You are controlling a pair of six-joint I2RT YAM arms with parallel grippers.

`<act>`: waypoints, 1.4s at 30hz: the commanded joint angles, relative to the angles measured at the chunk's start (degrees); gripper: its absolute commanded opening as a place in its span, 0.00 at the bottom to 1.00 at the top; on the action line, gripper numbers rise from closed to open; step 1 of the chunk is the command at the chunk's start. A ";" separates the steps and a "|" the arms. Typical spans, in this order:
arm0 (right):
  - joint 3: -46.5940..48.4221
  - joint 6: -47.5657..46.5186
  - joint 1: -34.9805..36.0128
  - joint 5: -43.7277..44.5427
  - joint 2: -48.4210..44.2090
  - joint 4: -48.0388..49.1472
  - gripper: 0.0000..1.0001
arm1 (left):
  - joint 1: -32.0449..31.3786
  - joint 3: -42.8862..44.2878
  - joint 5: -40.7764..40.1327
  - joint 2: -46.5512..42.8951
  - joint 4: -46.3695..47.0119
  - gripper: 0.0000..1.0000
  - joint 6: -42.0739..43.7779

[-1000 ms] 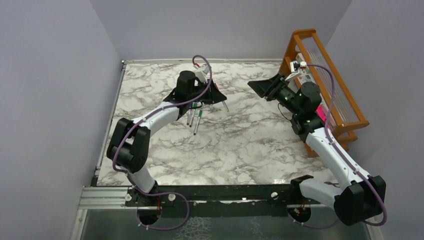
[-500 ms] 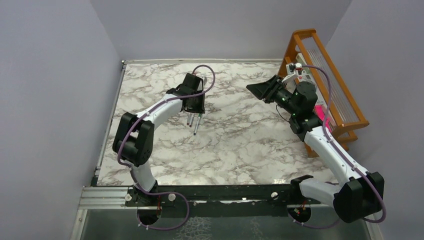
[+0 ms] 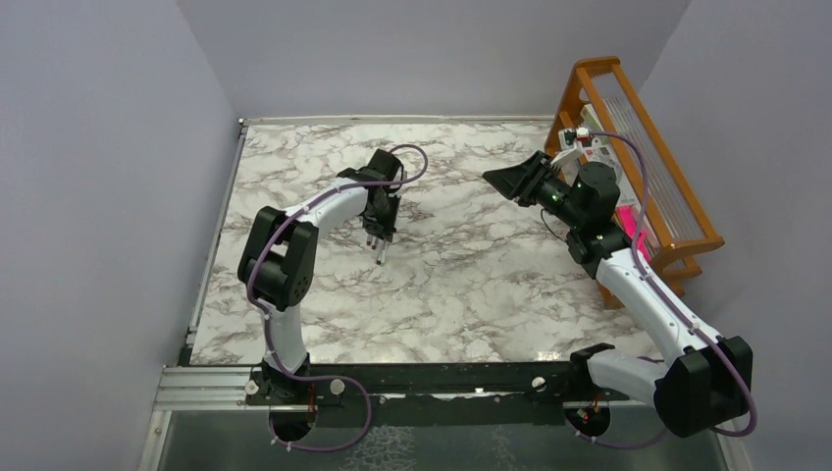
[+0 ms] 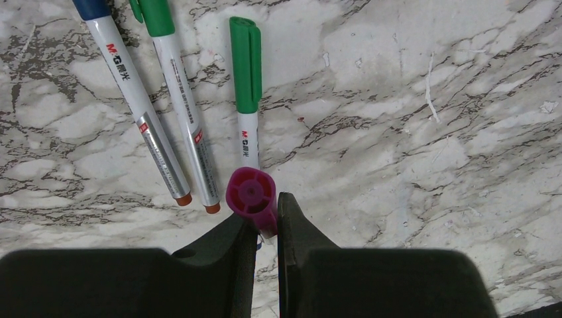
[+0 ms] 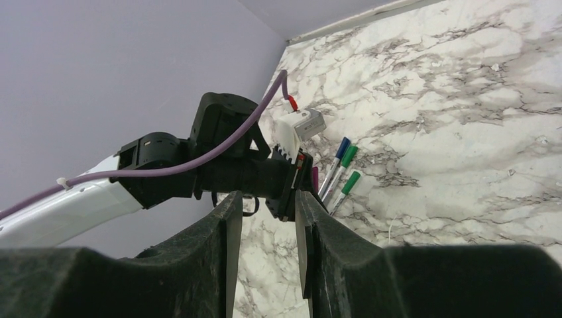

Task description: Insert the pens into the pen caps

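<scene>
Table [image 3: 471, 285] carrying three pens [image 4: 192, 152] side by side, long axes near 12–6 in left wrist view. Right gripper [image 5: 268, 199] spread, empty, well apart at 3 o'clock. Left gripper [image 4: 267, 215] nearer, just at pens' 6 o'clock ends, pinching magenta cap [image 4: 250, 191], seen end-on. Nearest pen [image 4: 247, 126] straight out at 12 o'clock from cap.

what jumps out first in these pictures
The left gripper pinches a magenta cap, seen end-on, over the marble table. Right beside it lie three pens, one blue-capped and two green-capped, side by side. Off to the right, the right gripper hangs open and empty near a wooden rack.
</scene>
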 commanded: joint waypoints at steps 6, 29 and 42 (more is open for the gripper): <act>-1.23 0.11 0.01 -0.31 -1.43 -0.15 0.34 | -0.33 3.59 -0.82 2.00 -3.59 0.04 0.63; -2.18 -0.53 0.01 -0.62 -2.32 -0.91 0.33 | -0.99 12.68 -0.27 8.33 -6.86 0.08 3.08; -1.95 -1.17 0.01 -0.14 -3.09 -2.08 0.32 | -1.07 14.75 0.06 11.45 -7.05 0.25 3.42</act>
